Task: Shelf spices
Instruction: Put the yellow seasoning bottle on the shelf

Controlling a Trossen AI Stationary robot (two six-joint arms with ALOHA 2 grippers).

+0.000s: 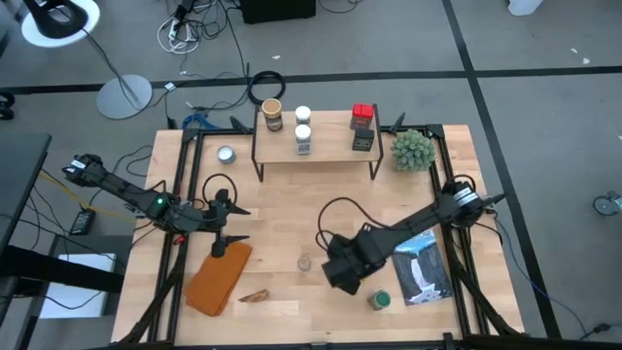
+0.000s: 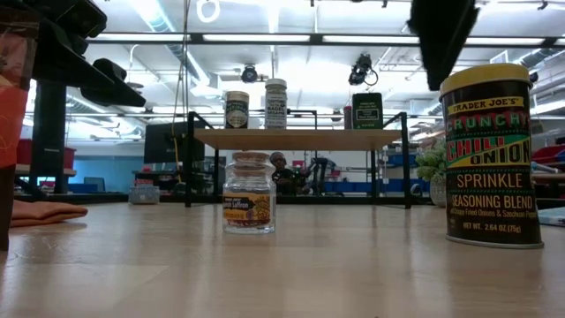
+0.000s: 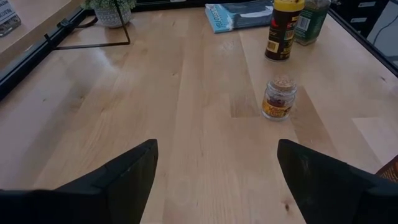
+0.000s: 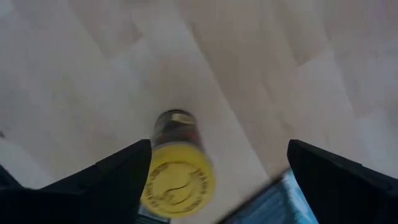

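My right jaws [image 4: 214, 171] stand wide apart, holding nothing, directly above a yellow-lidded tin [image 4: 177, 180] that stands upright on the pale wooden counter [image 1: 292, 204]. From the low camera its dark label reads "TRADER JOE'S CRUNCHY CHILI ONION SPRINKLE SEASONING BLEND". Just beside it stands a green-topped jar [image 1: 380, 299], and next to that lies a blue printed booklet [image 1: 426, 267]. My left jaws [image 1: 233, 224] are also spread and empty, near the counter's left side, pointing across at a small clear glass jar [image 3: 279, 98] with a yellow-orange label too small for me to read; it stands alone in the middle of the counter. Close to the left jaws lies a soft orange cloth [image 1: 219, 276] with a small brown scrap [image 1: 255, 296] beside it. Farther back, the shelf [image 1: 316, 146], a light wood top on thin black legs, carries a tan-topped jar [image 1: 272, 114], two white-capped jars [image 1: 303, 131], a red-topped tin [image 1: 362, 116] and a dark tin [image 1: 362, 139]. A spiky green plant ball [image 1: 411, 150] sits beside the shelf, a flat silver tin [image 1: 226, 154] on its other side.
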